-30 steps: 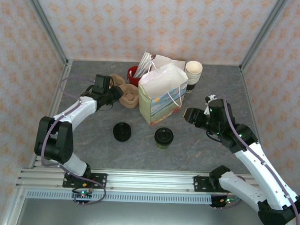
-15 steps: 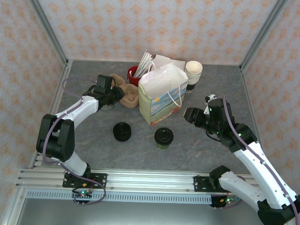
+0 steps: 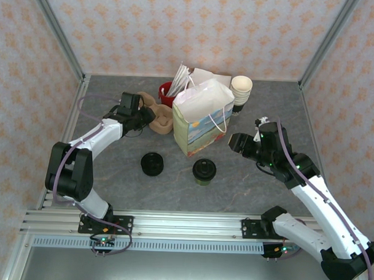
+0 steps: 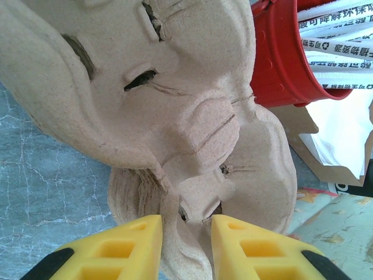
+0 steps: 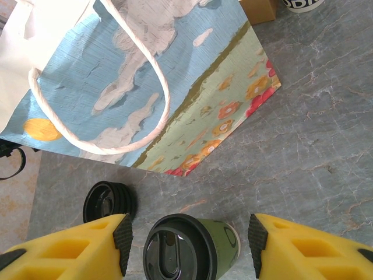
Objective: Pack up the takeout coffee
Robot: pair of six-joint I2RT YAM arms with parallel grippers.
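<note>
Right gripper: your jaws stand apart with nothing between them. In the wrist view one yellow finger sits to each side of the coffee, clear of it. From above, the gripper hangs by the bag's right side.
Left gripper: your fingers are part open above the pulp carrier, at its left end.
Coffee: it stands upright on the table with its black lid on, mid-table toward the near edge. It is just in front of the bag and outside it.
Bag: you see it upright at mid-table, mouth open, its white cord handles hanging down the printed side.
Loose lid: it lies flat, left of the coffee and apart from it.
Carrier: it lies left of the bag, close to it, toward the far edge.
Red cup: it stands behind the carrier near the far edge and holds wrapped straws.
Cup stack: it stands near the far edge, just right of the bag's top.
</note>
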